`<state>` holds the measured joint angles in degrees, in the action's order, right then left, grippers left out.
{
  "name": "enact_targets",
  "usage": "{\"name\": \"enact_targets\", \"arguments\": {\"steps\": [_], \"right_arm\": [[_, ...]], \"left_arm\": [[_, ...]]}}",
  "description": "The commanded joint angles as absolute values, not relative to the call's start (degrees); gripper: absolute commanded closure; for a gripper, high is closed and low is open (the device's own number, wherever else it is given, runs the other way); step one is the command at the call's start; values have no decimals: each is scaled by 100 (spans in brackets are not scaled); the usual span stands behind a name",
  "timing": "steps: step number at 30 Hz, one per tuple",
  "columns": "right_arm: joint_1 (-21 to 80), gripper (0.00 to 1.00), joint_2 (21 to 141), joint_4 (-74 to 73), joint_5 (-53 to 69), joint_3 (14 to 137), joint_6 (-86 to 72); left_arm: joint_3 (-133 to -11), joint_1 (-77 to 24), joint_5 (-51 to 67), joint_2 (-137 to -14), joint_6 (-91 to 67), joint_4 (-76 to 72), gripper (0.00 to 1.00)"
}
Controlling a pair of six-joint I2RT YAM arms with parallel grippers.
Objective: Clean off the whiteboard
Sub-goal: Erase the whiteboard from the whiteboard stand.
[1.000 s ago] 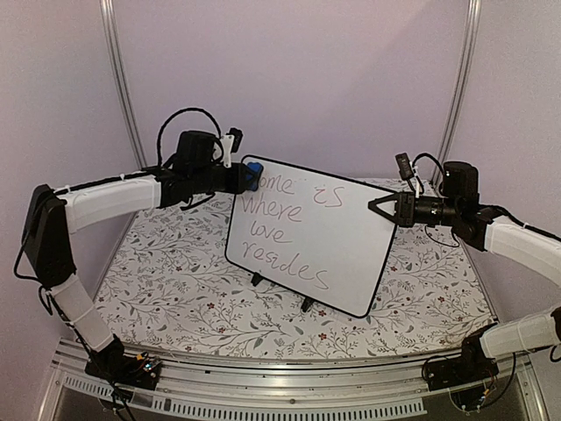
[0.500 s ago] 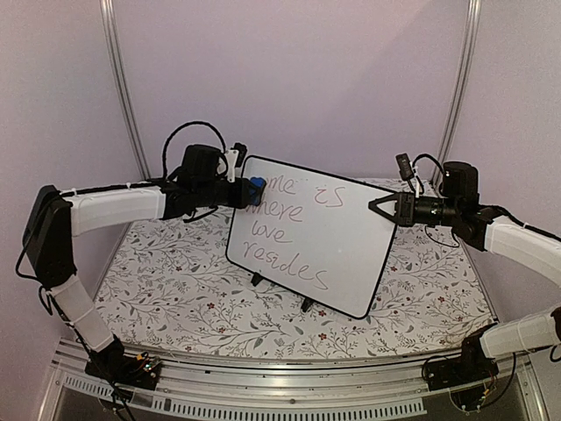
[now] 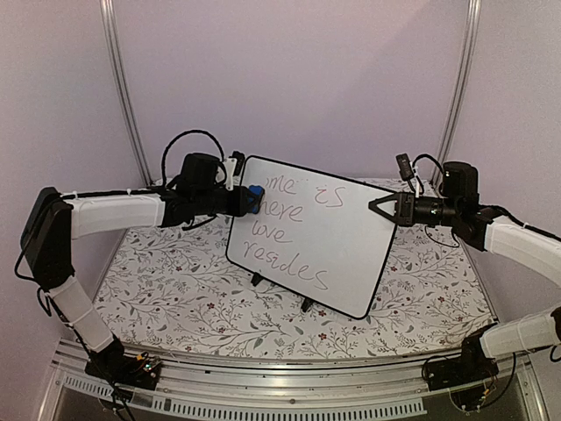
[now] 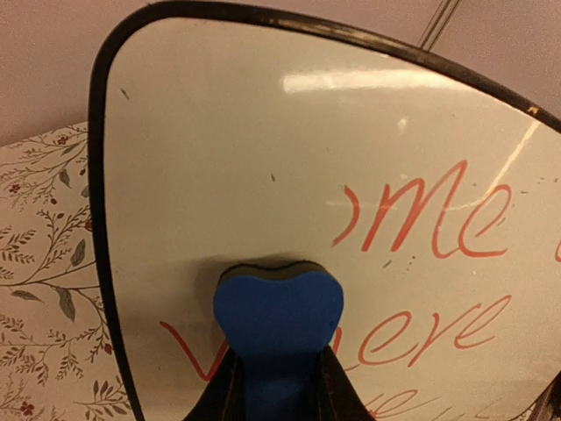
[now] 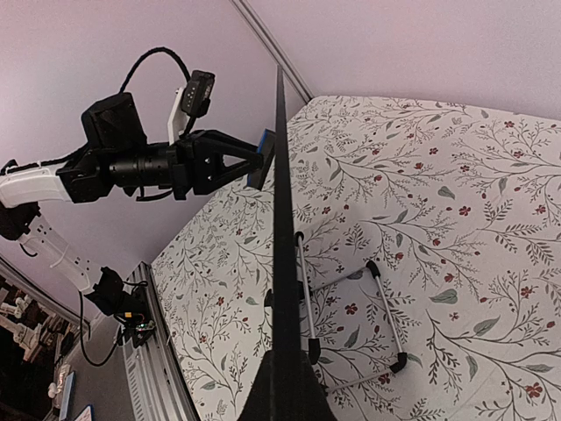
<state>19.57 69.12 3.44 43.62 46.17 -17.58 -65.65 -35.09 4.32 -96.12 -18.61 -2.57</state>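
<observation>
The whiteboard (image 3: 351, 241) stands tilted on small black feet mid-table, with red-purple handwriting. My left gripper (image 3: 246, 201) is shut on a blue eraser (image 3: 254, 195) and presses it against the board's upper left, at the start of the second line. In the left wrist view the eraser (image 4: 278, 307) sits between my fingers (image 4: 279, 386) over the first letter of "where"; the board (image 4: 263, 132) above it is wiped bare. My right gripper (image 3: 379, 210) is shut on the board's right edge; its wrist view shows the board edge-on (image 5: 280, 202) between the jaws (image 5: 285, 390).
A floral cloth (image 3: 175, 272) covers the table. The board's wire stand legs (image 5: 386, 307) rest on the cloth behind it. Metal frame posts (image 3: 123, 96) rise at the back corners. A metal rail (image 3: 289, 377) runs along the near edge.
My left gripper has slid the eraser down from the board's top left corner to the second line. The first letters of "home" are gone. The right arm has not moved.
</observation>
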Motion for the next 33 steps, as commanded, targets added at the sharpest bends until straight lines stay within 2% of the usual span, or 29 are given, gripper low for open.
{"name": "enact_targets", "arguments": {"steps": [1, 13, 33], "right_arm": [[2153, 100, 6962, 220, 4931, 4579, -1238], [2153, 100, 6970, 194, 4914, 4597, -1231], [2158, 100, 6996, 190, 4913, 4605, -1220]], "left_arm": [[-6838, -3571, 447, -9664, -1766, -92, 100], [-7662, -3557, 398, -9975, -1530, 307, 100], [-6552, -3560, 484, -9669, -1854, -166, 100]]}}
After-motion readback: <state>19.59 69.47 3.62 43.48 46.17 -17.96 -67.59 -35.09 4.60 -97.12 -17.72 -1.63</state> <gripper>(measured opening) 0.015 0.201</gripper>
